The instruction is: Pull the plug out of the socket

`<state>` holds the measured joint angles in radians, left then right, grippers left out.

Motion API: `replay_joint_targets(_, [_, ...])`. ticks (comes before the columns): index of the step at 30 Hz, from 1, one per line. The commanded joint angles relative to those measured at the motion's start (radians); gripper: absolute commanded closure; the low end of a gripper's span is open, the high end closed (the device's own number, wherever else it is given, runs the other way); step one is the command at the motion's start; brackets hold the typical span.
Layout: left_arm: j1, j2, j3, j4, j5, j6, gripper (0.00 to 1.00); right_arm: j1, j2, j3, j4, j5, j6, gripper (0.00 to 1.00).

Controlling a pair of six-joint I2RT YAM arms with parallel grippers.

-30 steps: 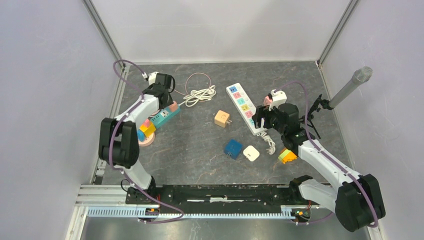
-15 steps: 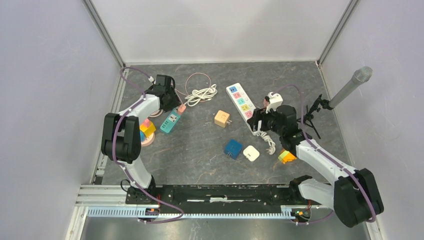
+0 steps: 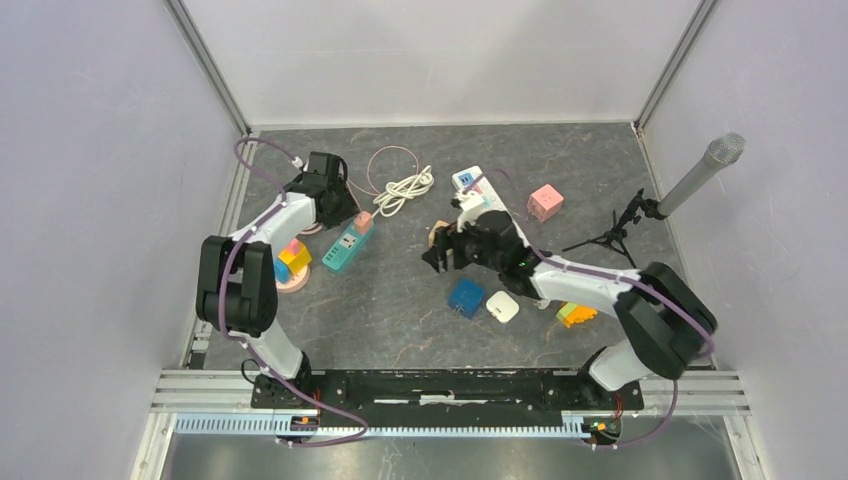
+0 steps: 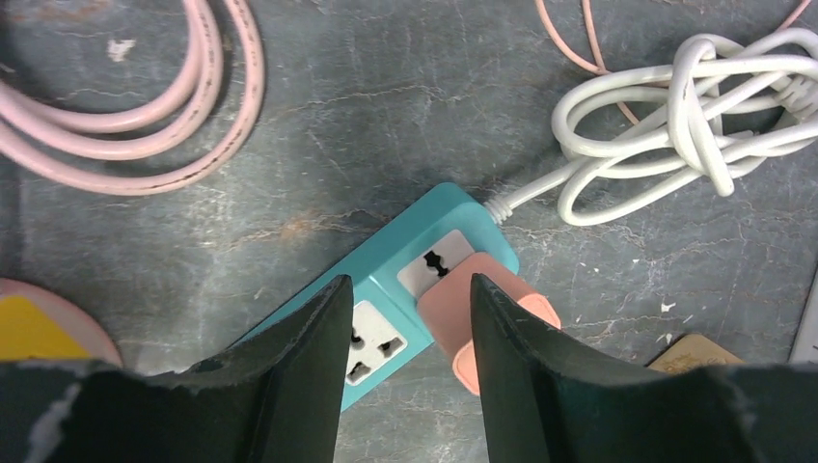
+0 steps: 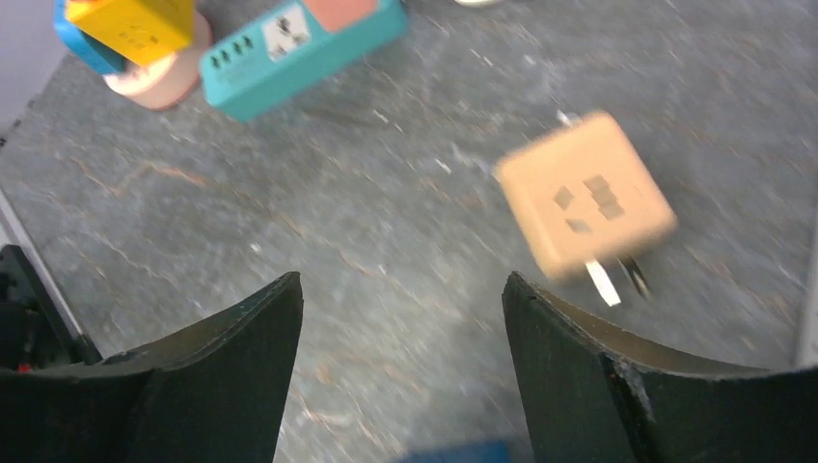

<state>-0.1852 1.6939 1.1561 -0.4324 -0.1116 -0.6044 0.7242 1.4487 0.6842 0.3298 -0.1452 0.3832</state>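
A teal power strip (image 3: 348, 245) lies at the left of the table, also in the left wrist view (image 4: 405, 280) and the right wrist view (image 5: 299, 39). A salmon plug (image 4: 502, 318) sits in its end socket by the white cord, also in the top view (image 3: 364, 217). My left gripper (image 4: 410, 285) is open and empty just above the strip, its right finger over the plug's edge; the top view shows it too (image 3: 335, 200). My right gripper (image 5: 400, 285) is open and empty over bare table near the middle (image 3: 440, 255).
An orange adapter cube (image 5: 586, 193) lies by the right gripper. A blue cube (image 3: 466, 297), a white cube (image 3: 502, 306), a pink cube (image 3: 545, 202), a white power strip (image 3: 468, 183), a coiled white cord (image 4: 695, 125), a pink cable (image 4: 145, 116), a toy stack (image 3: 292, 262) and a microphone (image 3: 700, 172) stand around.
My right arm has swung left from the white power strip to the orange cube. My left gripper and the teal strip have shifted slightly.
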Motion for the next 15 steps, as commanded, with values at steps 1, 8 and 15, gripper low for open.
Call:
replay_joint_targets(1, [0.004,-0.061,0.022,-0.042,-0.105,0.007,0.44,0.096,0.127,0.181,0.105,0.089,0.002,0.19])
replay_joint_targets(8, [0.005,-0.15,-0.035,-0.082,-0.219,-0.024,0.54,0.158,0.332,0.339,0.218,0.163,-0.204,0.15])
replay_joint_targets(15, [-0.004,-0.26,-0.184,-0.033,-0.084,-0.07,0.69,0.158,0.533,0.475,0.346,0.062,-0.266,0.16])
